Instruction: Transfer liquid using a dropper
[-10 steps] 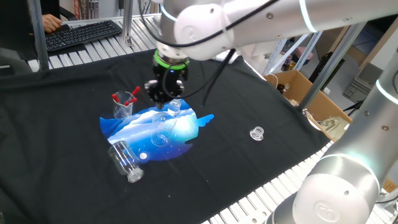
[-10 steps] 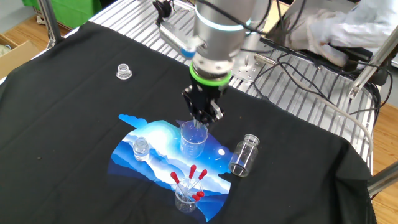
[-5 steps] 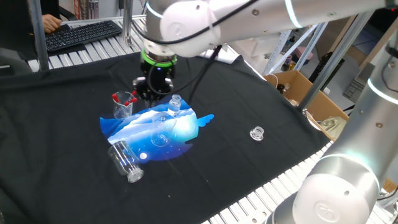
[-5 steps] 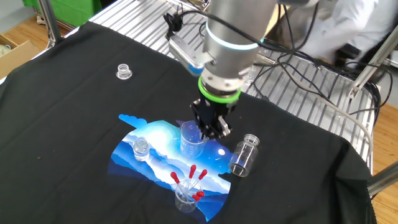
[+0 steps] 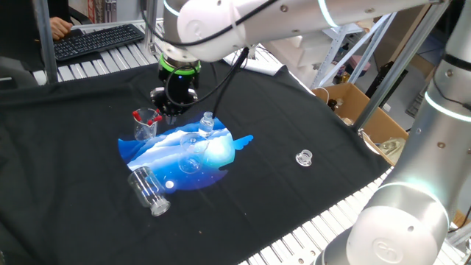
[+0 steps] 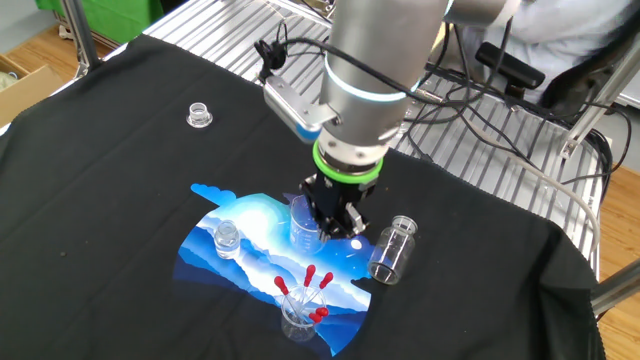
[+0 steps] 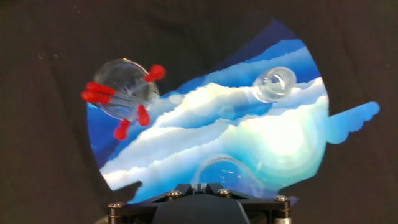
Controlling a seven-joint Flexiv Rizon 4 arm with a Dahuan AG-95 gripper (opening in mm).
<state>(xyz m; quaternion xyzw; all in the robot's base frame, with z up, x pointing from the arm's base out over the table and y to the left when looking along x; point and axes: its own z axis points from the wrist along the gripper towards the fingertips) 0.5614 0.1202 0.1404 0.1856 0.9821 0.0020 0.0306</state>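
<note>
Matt black cloth (image 6: 120, 200) covers the table under a glossy printed mat (image 7: 249, 143) and clear glass beakers (image 7: 124, 90).

red-bulbed droppers (image 7: 118, 99) over a blue-and-white cloud-patterned mat (image 7: 249, 137) on black cloth (image 5: 294, 199).

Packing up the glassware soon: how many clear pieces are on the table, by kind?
Beakers: 2, the dropper beaker and the middle beaker
Bottles: 2, the upright bottle and the lying bottle
Loose cap: 1
Total: 5
</note>
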